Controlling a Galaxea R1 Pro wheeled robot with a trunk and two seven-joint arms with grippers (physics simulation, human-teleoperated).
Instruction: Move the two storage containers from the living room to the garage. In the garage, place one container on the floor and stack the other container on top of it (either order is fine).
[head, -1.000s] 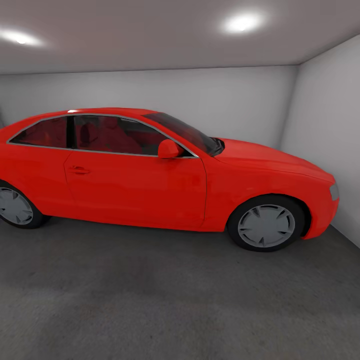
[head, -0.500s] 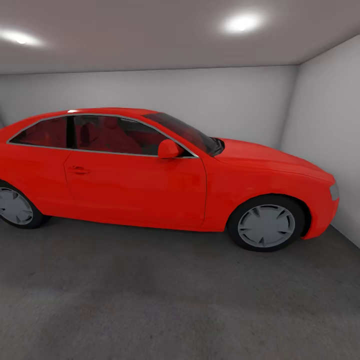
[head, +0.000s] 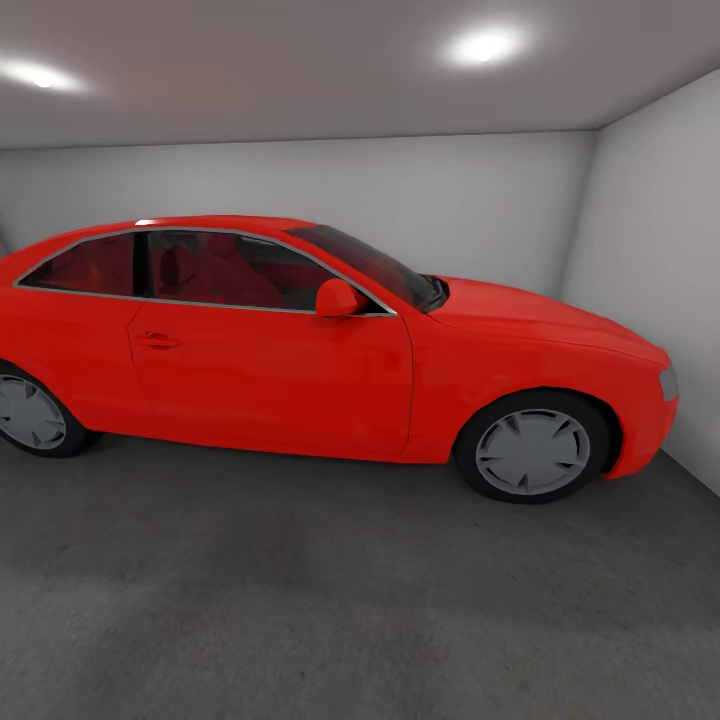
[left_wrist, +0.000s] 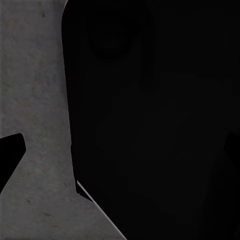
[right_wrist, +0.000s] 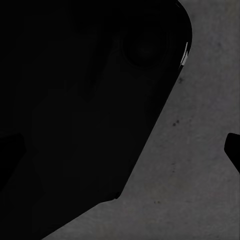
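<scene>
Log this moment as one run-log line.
location: garage | ahead: glossy red coupe car parked side-on | floor: dark grey concrete floor | containers: not seen | grippers: state unclear

Your head camera faces the red car (head: 330, 350) side-on across the floor (head: 330, 600); both wrist cameras look closely down at that floor (left_wrist: 35, 100).

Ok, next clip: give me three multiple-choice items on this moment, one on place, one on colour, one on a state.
1. Where is the robot looking?
A. a kitchen
B. a garage
C. a bedroom

2. What colour is the car?
A. red
B. blue
C. white

3. How is the car's door?
A. wide open
B. missing
C. closed

Answers:
1 B: grey concrete floor, bare white walls and a parked car in the head view.
2 A: the whole body is bright red.
3 C: the door sits flush with the body panels.
</scene>
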